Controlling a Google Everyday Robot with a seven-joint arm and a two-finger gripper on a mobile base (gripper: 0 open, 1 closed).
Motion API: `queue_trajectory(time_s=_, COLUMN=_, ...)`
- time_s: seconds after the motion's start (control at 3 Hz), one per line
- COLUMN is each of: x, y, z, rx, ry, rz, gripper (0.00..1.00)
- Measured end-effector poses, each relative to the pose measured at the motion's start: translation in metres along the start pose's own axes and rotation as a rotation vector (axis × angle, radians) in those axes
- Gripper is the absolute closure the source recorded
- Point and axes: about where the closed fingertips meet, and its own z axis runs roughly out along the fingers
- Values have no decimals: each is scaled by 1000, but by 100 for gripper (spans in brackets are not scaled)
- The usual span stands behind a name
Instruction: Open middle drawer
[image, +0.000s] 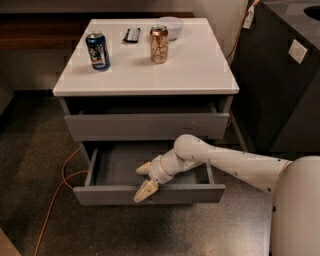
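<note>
Camera view: the grey cabinet fills the middle of the frame, and its white top serves as a desk (200, 70). On the desk, toward the upper left, are a blue can (97, 50), a copper can (159, 44), a small dark object (132, 35) and a pale bowl (170, 25). Below the top sits the uppermost drawer front (145, 127), with a dark gap over it.

The middle drawer (100, 196) is in the lower centre of the frame. It stands well out of the cabinet, and its shallow grey box is open to view with nothing seen inside. The lowest front is hidden beneath it.

The white arm (240, 162) reaches in from the lower right. The claw (136, 185) is at the drawer's front edge, just left of the panel's middle. It looks released, with its fingers (143, 169) spread. One lies inside the box and the other reaches down across the top of the front panel, so it is clamping nothing.

An orange cable (52, 200) trails over the floor at lower left, and a dark unit (280, 85) stands at right.

As I judge it, the pull is at or near its end and the task is close to done. The next move would be either a short further draw, if more opening is wanted, or lifting the claw straight up and back. The lift must not catch the lower finger on the panel or nudge the drawer back in.
</note>
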Motion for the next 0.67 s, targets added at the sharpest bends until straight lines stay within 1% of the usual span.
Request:
queue_trajectory(time_s=0.33, x=-5, y=-5, z=-5, rx=-17, ry=-9, rz=10, gripper=0)
queue_trajectory(time_s=0.67, x=-2, y=-16, z=-6, rx=-20, ry=-3, rz=28, gripper=15)
